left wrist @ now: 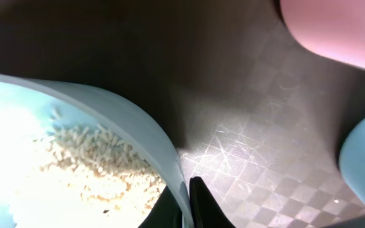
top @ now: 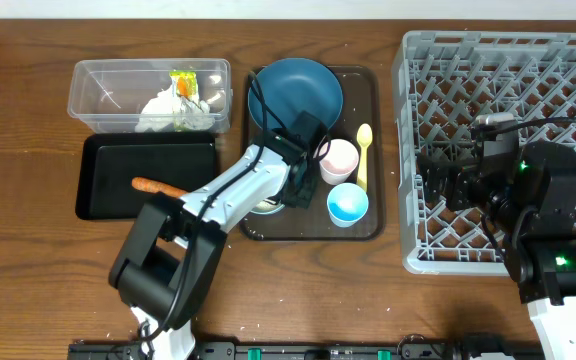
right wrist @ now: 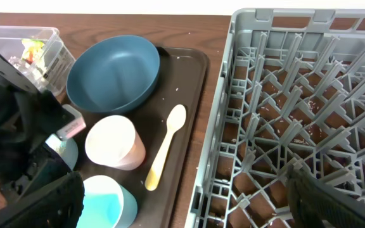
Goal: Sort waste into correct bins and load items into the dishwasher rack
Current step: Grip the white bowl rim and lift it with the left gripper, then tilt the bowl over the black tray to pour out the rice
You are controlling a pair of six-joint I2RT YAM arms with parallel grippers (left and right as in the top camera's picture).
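My left gripper (left wrist: 187, 204) is shut on the rim of the light blue bowl (left wrist: 138, 120), one finger inside and one outside. Loose white rice (left wrist: 94, 158) lies in the bowl. From overhead the left gripper (top: 280, 196) covers most of that bowl (top: 266, 208) on the brown serving tray (top: 370, 82). The dark blue plate (top: 296, 90), pink cup (top: 339, 158), small light blue cup (top: 348, 204) and yellow spoon (top: 364, 150) share that tray. My right gripper (top: 436, 185) hangs open and empty over the left edge of the grey dishwasher rack (top: 498, 60).
The clear tub (top: 98, 80) at the back left holds a crumpled napkin (top: 158, 110) and a colourful wrapper (top: 183, 85). In front of it the black tray (top: 108, 160) holds an orange stick (top: 158, 186). Rice grains are scattered under the rack (right wrist: 296, 95).
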